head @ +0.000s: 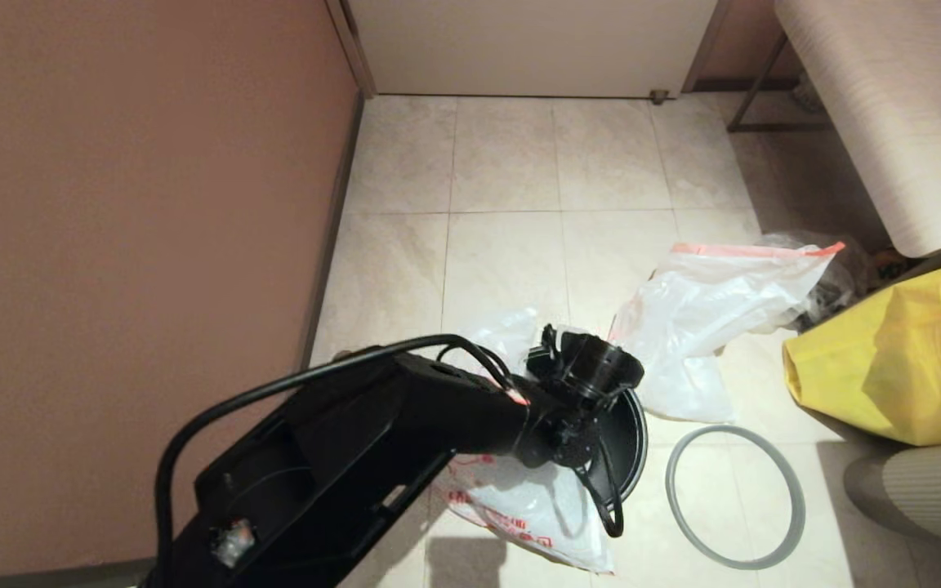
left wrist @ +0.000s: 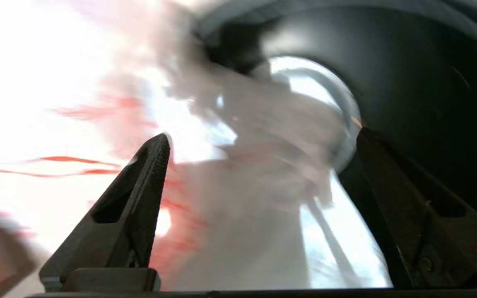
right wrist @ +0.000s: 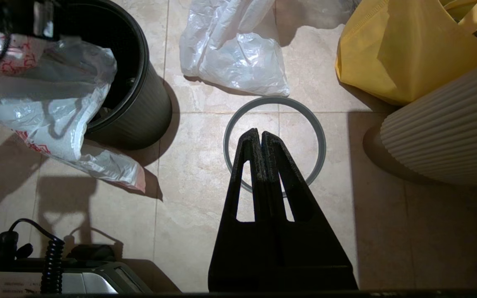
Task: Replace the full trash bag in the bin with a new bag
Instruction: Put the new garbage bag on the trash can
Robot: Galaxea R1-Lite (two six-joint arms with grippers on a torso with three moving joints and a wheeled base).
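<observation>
The black bin (head: 632,445) (right wrist: 139,103) stands on the tiled floor without its ring. The new bag (head: 519,506) (right wrist: 48,91), white with red lettering, hangs over the bin's rim on my side and spills onto the floor. My left gripper (left wrist: 263,134) is above the bin's rim, open, with the bag's plastic (left wrist: 242,198) loose between its fingers and the bin's wall (left wrist: 429,103) beside it. The full trash bag (head: 715,310) (right wrist: 238,54), with an orange-red hem, lies crumpled beyond the bin. My right gripper (right wrist: 257,133) hovers shut and empty above the grey ring (head: 797,506) (right wrist: 321,136).
A yellow fabric tote (head: 887,359) (right wrist: 408,45) sits right of the bags, with a clear bag (head: 838,273) behind it. A cream ribbed object (right wrist: 441,132) stands near the ring. A brown wall (head: 136,245) runs along the left, and a bench (head: 887,106) at the far right.
</observation>
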